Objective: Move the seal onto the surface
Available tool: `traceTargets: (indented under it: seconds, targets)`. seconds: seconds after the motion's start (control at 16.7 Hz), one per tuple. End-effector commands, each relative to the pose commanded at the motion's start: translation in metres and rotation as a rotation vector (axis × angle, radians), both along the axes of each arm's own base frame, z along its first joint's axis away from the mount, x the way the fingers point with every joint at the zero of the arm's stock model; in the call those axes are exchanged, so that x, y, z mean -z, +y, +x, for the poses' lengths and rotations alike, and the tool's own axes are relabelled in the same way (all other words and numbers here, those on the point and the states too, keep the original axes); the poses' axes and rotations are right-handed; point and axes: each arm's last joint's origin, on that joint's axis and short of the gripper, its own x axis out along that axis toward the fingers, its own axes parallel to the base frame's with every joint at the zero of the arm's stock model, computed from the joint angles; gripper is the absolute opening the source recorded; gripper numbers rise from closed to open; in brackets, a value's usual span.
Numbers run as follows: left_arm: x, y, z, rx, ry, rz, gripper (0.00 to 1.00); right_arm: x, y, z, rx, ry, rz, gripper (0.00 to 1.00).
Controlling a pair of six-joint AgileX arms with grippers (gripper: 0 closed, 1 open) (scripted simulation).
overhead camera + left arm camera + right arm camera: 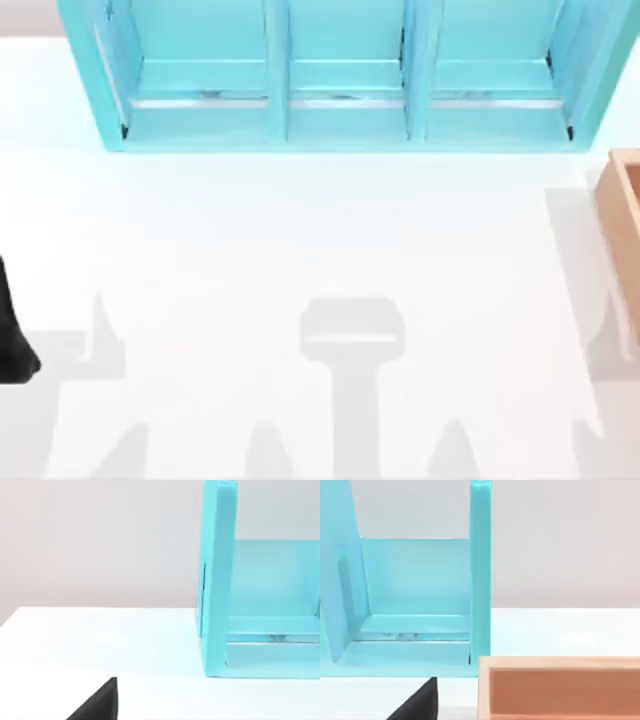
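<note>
The seal is out of view. The surface [320, 240] is the broad white tabletop, lying bare in front of the shelf unit, and it also spreads out in the left wrist view [100, 640]. My left arm [14, 335] is a dark shape parked at the table's left edge. A black part of my left gripper [100, 702] juts into the left wrist view low over the tabletop. A matching black part of my right gripper [420, 702] sits low in the right wrist view, beside the wooden box.
A turquoise shelf unit [340, 80] with three open compartments stands along the back of the table. A tan wooden box [625, 215] sits at the right edge, close to the shelf's right end [480, 580]. Grey arm shadows fall on the table's front half.
</note>
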Motion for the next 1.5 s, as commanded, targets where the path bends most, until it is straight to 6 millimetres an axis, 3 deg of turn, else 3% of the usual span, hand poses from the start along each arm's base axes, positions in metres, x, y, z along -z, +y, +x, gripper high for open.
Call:
traceTargets:
  seconds: [0.3,0.6,0.78,1.02,1.26,1.5]
  targets:
    - [0.0,0.0,0.0,0.0,0.0,0.0,1.0,-0.01,-0.002,0.0,0.018,0.065,-0.018,1.0]
    - [0.0,0.0,0.0,0.0,0.0,0.0,1.0,-0.047,-0.011,0.014,0.075,0.376,-0.072,1.0]
    - [0.0,0.0,0.0,0.0,0.0,0.0,1.0,-0.07,-0.021,0.038,0.099,0.647,-0.094,1.0]
    - [0.0,0.0,0.0,0.0,0.0,0.0,1.0,-0.087,-0.044,0.084,0.097,1.026,-0.087,1.0]
    - [0.0,0.0,0.0,0.0,0.0,0.0,1.0,-0.085,-0.071,0.13,0.058,1.346,-0.044,1.0]
    - [0.0,0.0,0.0,0.0,0.0,0.0,1.0,-0.075,-0.091,0.157,0.017,1.534,0.0,1.0]
